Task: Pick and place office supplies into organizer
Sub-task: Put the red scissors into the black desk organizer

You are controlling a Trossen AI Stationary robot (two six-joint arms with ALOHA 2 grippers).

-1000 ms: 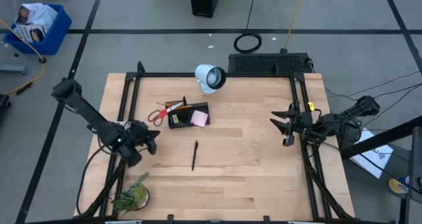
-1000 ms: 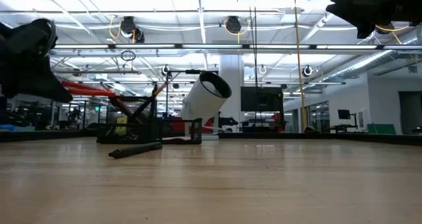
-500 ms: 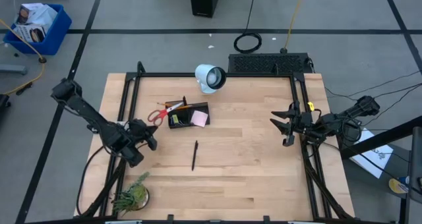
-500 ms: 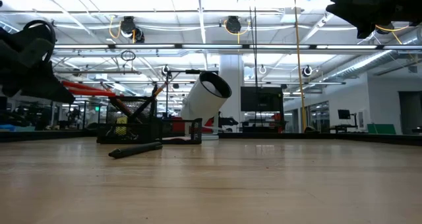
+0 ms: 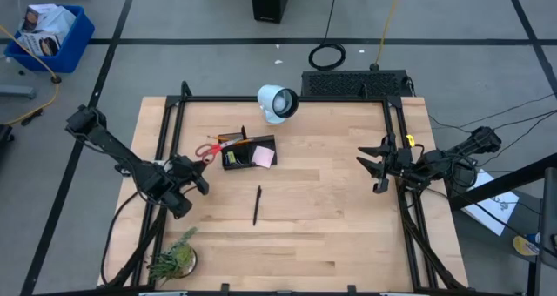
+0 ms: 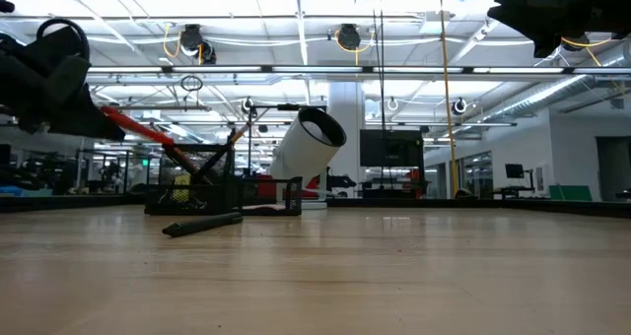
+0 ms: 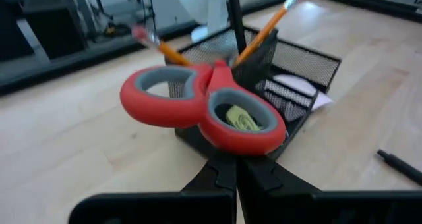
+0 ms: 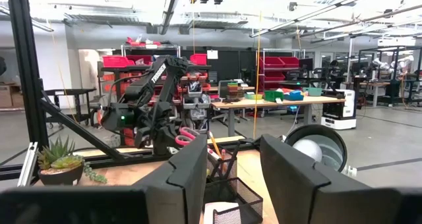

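Red-handled scissors (image 7: 204, 109) hang in the air with their handles just left of the organizer (image 5: 249, 152), a small black mesh tray that holds orange pencils (image 7: 264, 33) and a pink sticky-note pad (image 5: 263, 156). My left gripper (image 5: 198, 172) is shut on the scissors, whose blades point toward the organizer. One black pen (image 5: 258, 205) lies flat on the wood, nearer the front edge than the organizer. My right gripper (image 5: 376, 165) waits open, raised above the table's right side, with nothing between its fingers. My left gripper pinches the scissors between its two shut fingers (image 7: 224, 178), at the red handles (image 7: 227, 141); the blades reach away from the fingers. It comes from the table's near left, slanting down. The scissors are clear of the table, blades slanting down toward the organizer.
A white cylinder (image 5: 277, 103) lies on its side behind the organizer. A green plant (image 5: 174, 257) stands at the near left corner. A black grille-like box (image 5: 355, 84) sits beyond the far edge. Black frame rails (image 5: 170, 131) run along the table's sides.
My left gripper has turned its wrist and tipped while staying over the same spot. The scissors, about level a second ago, now slant with their blades down toward the organizer. My right arm has kept still.
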